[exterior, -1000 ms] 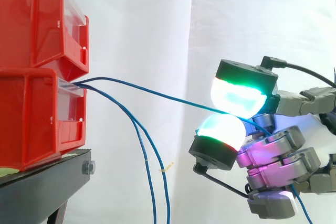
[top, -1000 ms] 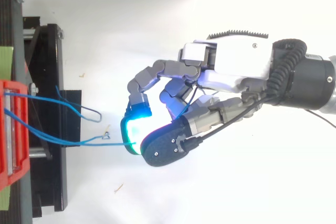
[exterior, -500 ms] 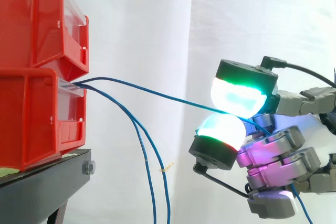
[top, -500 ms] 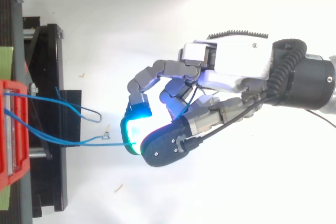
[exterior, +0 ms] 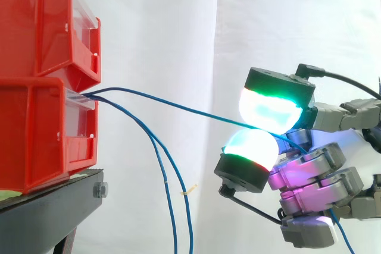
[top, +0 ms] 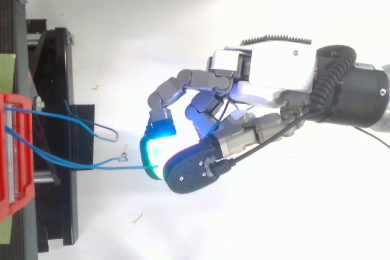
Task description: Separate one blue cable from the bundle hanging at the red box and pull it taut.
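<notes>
Though nothing shifted over last second, hand [top: 274, 83] fingers [exterior: 271, 106] stay pinched on blue cable [exterior: 178, 106]: separated, near-taut, pull holding.

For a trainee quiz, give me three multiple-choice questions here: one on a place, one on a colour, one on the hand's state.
1. The blue cables leave from: A upper red bin; B lower red bin; C under the black stand.
2. The pinched cable is: A green; B blue; C white.
3. The hand is: A open; B curled, empty; C pinching one cable.
Answers: B, they exit that bin's front; B, the strand between the pads is blue; C, two pads clamp it.
</notes>
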You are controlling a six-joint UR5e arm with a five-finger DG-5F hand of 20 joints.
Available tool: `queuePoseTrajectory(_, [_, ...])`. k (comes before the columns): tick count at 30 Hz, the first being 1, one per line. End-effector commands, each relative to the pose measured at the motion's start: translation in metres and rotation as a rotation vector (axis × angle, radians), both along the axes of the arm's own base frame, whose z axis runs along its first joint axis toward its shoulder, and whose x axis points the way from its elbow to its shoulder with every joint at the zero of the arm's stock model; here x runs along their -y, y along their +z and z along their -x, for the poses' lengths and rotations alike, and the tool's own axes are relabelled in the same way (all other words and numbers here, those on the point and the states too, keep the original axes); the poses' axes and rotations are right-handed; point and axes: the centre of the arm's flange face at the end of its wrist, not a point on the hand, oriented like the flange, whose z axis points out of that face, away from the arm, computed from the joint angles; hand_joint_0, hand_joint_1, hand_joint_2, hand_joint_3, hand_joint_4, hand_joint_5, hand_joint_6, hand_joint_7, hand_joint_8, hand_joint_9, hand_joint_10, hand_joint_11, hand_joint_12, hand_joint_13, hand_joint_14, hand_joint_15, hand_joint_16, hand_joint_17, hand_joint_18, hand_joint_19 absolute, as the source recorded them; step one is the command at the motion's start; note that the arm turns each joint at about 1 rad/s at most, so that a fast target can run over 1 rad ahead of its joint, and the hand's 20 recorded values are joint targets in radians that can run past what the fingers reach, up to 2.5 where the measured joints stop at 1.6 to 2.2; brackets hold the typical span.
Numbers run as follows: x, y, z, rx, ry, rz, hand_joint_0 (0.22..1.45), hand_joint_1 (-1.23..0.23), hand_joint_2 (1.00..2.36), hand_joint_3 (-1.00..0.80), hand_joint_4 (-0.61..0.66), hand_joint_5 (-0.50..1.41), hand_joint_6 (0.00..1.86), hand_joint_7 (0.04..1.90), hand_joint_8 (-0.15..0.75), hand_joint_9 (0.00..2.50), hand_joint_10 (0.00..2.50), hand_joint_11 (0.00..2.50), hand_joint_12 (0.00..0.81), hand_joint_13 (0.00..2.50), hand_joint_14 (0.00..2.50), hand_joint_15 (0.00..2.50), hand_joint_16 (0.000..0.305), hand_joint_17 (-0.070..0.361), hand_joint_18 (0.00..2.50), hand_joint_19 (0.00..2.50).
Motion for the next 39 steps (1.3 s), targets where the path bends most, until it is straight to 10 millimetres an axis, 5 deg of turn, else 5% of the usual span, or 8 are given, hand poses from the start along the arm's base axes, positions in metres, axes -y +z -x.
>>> queuePoseTrajectory(1, [0.0,0.0005,-0.0001,0.001,0.0,0.0,0.8,-0.87,1.02,-0.15,0.04,-0.21,0.89,1.35,0.313,0.93,1.64,1.54,0.363,0.9,1.99,1.36,0.04,0.089,1.0,1.21])
queuePoseTrajectory(39, [0.0,-0.0012,0.0003,-0.002,0.0,0.0,0.8,-0.87,1.02,-0.19,0.04,-0.21,0.89,1.34,0.313,0.93,1.63,1.55,0.358,0.9,1.95,1.39,0.04,0.089,1.0,1.21])
